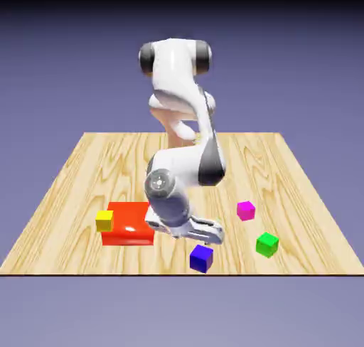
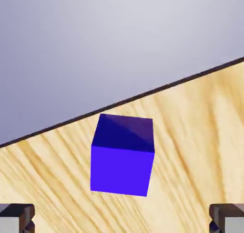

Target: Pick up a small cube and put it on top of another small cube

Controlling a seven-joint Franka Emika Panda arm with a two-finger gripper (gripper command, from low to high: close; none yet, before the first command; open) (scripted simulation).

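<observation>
Wide open and holding nothing, the end effector [image 1: 206, 240] hangs low over the wooden desk [image 1: 71, 189] just above the small dark blue-violet cube [image 1: 201, 258], its two grey fingertips [image 2: 16, 217] showing far apart in the hand view with the cube [image 2: 122, 154] ahead between them, untouched. That cube sits close to the desk's near edge. From it, the green cube [image 1: 267, 244] lies toward the exterior view's right, the magenta cube [image 1: 246, 210] farther back on that side, and the red block [image 1: 128, 223] with the yellow cube [image 1: 104, 220] on top of it toward the exterior view's left.
</observation>
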